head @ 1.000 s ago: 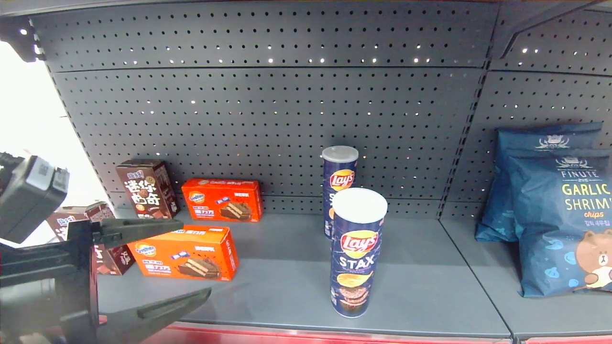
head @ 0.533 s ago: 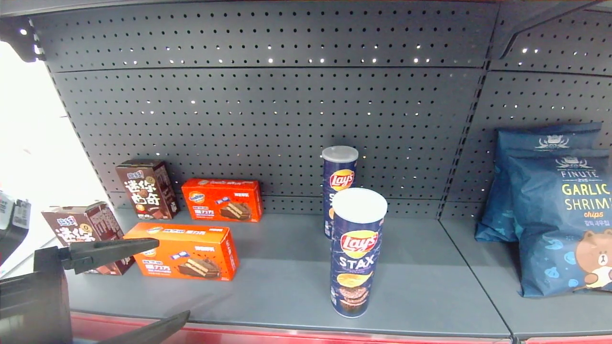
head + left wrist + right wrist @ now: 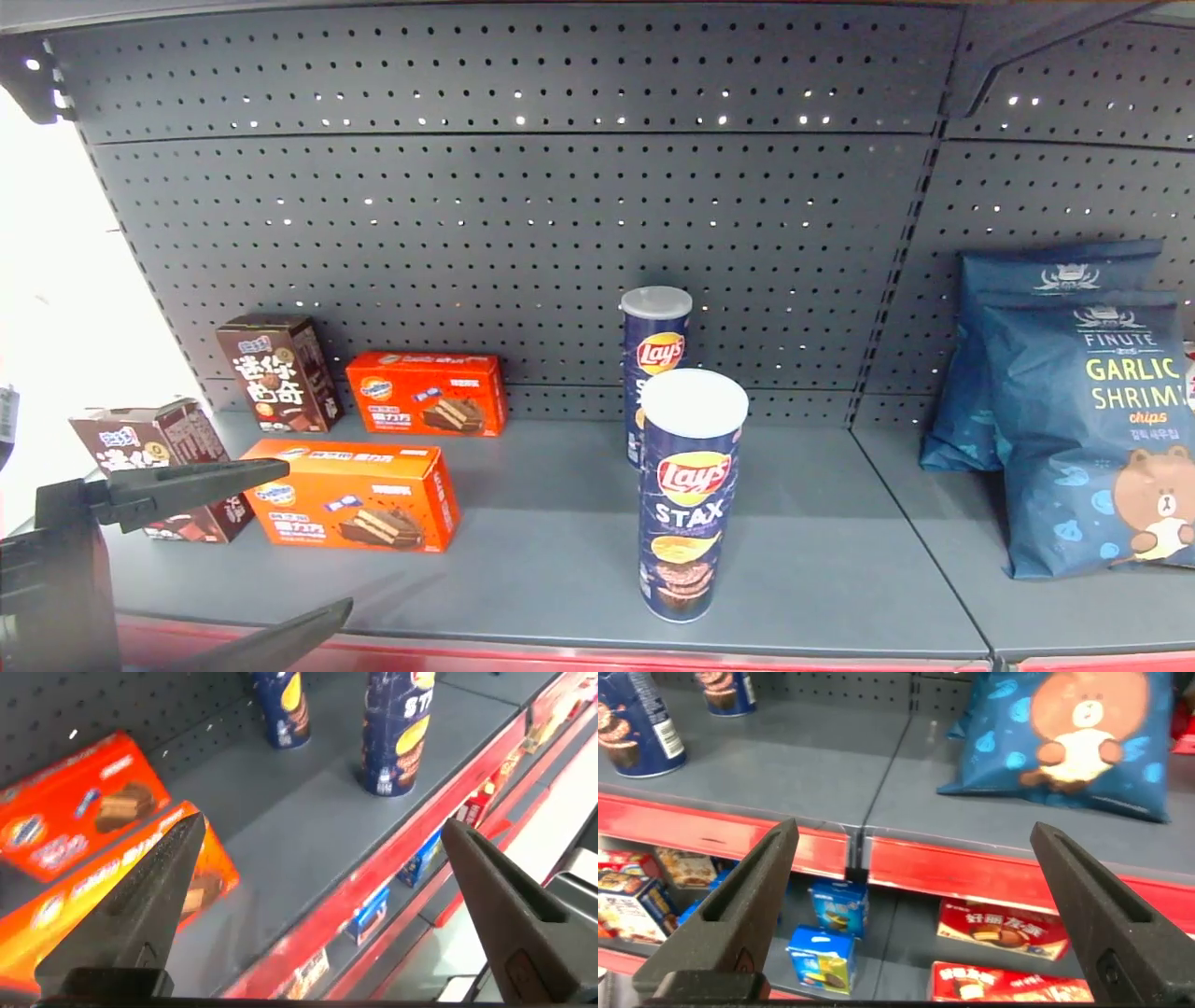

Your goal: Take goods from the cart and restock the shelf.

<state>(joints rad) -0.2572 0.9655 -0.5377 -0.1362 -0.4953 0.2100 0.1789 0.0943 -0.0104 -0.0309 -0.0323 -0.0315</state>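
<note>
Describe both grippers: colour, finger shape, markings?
The left gripper and right gripper match: matte black, each with two long wedge-shaped fingers tapering to blunt tips. The head view shows the left one's boxy black base. No markings legible.

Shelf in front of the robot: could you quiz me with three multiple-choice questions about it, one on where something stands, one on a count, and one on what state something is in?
1. Where does the near can stand relative to the far can?
A. in front of it
B. on top of it
C. lying flat beside it

2. How many orange boxes are on the shelf?
A. one
B. two
C. four

3. What state is the left gripper in?
A. shut on a can
B. shut on a box
C. open, holding nothing

Answers:
1 A: the near can stands upright, closer to the shelf's front edge.
2 B: one box lies near the front and the other farther back.
3 C: its jaws are spread wide with nothing between them.
</note>
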